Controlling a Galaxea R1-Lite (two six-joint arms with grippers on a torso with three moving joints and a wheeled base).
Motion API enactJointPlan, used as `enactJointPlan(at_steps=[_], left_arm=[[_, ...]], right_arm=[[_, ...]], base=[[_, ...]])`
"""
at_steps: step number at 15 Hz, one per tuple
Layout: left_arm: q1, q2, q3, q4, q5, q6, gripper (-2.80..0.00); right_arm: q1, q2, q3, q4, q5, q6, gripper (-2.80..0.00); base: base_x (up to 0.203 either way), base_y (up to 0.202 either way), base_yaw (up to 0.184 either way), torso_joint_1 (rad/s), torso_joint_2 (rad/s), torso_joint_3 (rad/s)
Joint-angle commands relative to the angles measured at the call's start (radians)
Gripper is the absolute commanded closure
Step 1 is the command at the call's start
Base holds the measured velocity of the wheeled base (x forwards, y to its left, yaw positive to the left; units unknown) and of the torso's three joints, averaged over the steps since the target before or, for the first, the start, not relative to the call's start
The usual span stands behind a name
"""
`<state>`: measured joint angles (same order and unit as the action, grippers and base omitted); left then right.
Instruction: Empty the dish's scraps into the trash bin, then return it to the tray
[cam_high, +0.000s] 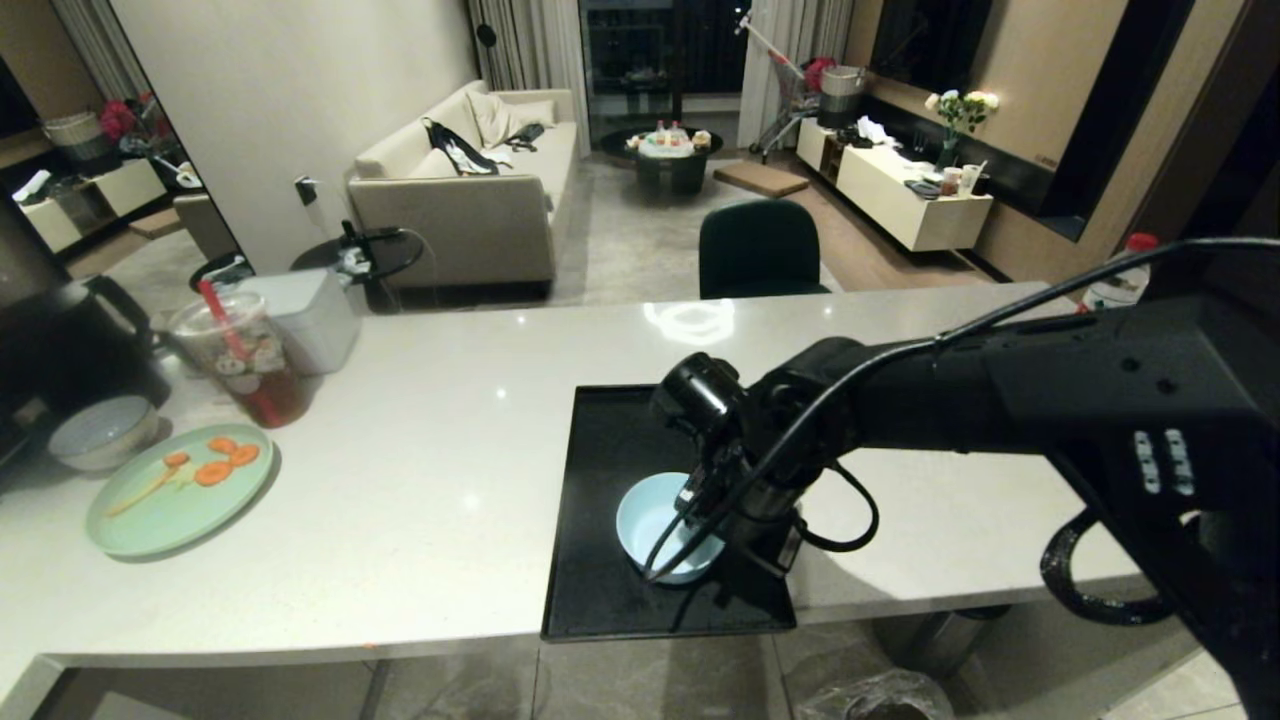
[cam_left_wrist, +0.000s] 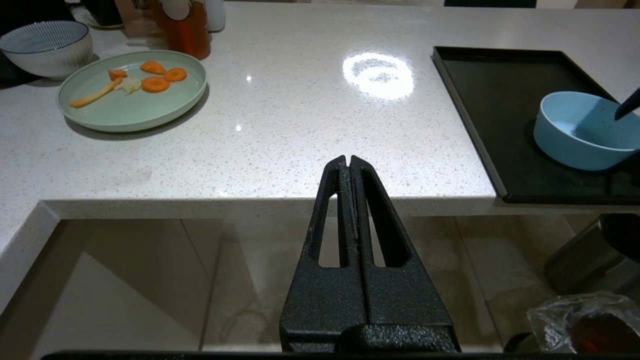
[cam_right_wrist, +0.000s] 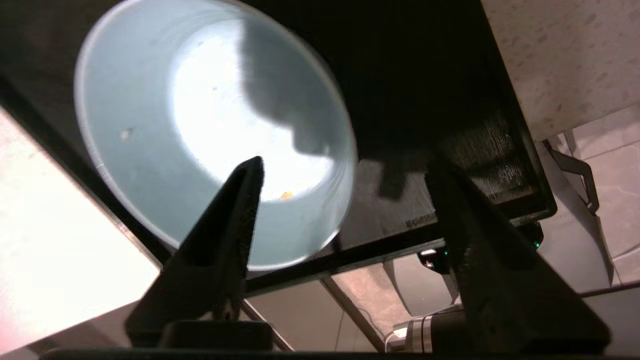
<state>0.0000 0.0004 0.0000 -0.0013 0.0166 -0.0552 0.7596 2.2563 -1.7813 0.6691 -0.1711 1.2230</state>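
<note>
The dish (cam_high: 650, 520), a small pale-blue bowl, stands upright on the black tray (cam_high: 610, 440) near its front edge. My right gripper (cam_right_wrist: 345, 165) hangs open just above the dish (cam_right_wrist: 200, 125). One finger is over the bowl's inside and the other over the tray (cam_right_wrist: 450, 100), with the rim between them. Of the scraps, only a tiny orange bit (cam_right_wrist: 286, 195) shows inside the bowl. The trash bin (cam_high: 875, 697) with its crinkly clear bag stands on the floor below the tray's front corner. My left gripper (cam_left_wrist: 348, 159) is shut and parked higher than the counter top.
A mint-green plate (cam_high: 130, 525) with carrot slices (cam_high: 215, 470) lies at the counter's left. Behind it are a ribbed bowl (cam_high: 100, 435) and an iced drink cup (cam_high: 240, 360). A second steel bin (cam_high: 940, 640) stands under the counter. The tray overhangs the counter edge (cam_high: 300, 640).
</note>
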Motion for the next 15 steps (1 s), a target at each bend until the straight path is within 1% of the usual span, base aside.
enactJointPlan(at_steps=[1,2,4,6,9,12,14,15], left_arm=[[0.0,0.001,0.0,0.0,0.0,-0.001,0.0],[0.0,0.001,0.0,0.0,0.0,-0.002,0.0],[0.0,0.001,0.0,0.0,0.0,-0.002,0.0],[0.0,0.001,0.0,0.0,0.0,-0.002,0.0],[0.0,0.001,0.0,0.0,0.0,-0.002,0.0],[0.0,0.001,0.0,0.0,0.0,-0.002,0.0],[0.0,0.001,0.0,0.0,0.0,-0.002,0.0],[0.0,0.001,0.0,0.0,0.0,-0.001,0.0]], right_arm=[[0.001,-0.05,-0.002,0.0,-0.002,-0.011,-2.8],[0.004,-0.078,-0.002,-0.002,-0.006,-0.036,-2.8],[0.015,-0.139,0.0,-0.006,-0.032,-0.118,-2.8],[0.026,-0.205,0.003,-0.007,-0.082,-0.222,-2.8],[0.032,-0.317,0.019,-0.015,-0.159,-0.402,-2.8],[0.037,-0.448,0.098,-0.079,-0.178,-0.58,-2.8],[0.039,-0.544,0.185,-0.122,-0.18,-0.656,-2.8],[0.039,-0.587,0.227,-0.137,-0.18,-0.68,0.0]], base=[[0.0,0.0,0.0,0.0,0.0,0.0],[0.0,0.0,0.0,0.0,0.0,0.0],[0.0,0.0,0.0,0.0,0.0,0.0],[0.0,0.0,0.0,0.0,0.0,0.0],[0.0,0.0,0.0,0.0,0.0,0.0],[0.0,0.0,0.0,0.0,0.0,0.0],[0.0,0.0,0.0,0.0,0.0,0.0],[0.0,0.0,0.0,0.0,0.0,0.0]])
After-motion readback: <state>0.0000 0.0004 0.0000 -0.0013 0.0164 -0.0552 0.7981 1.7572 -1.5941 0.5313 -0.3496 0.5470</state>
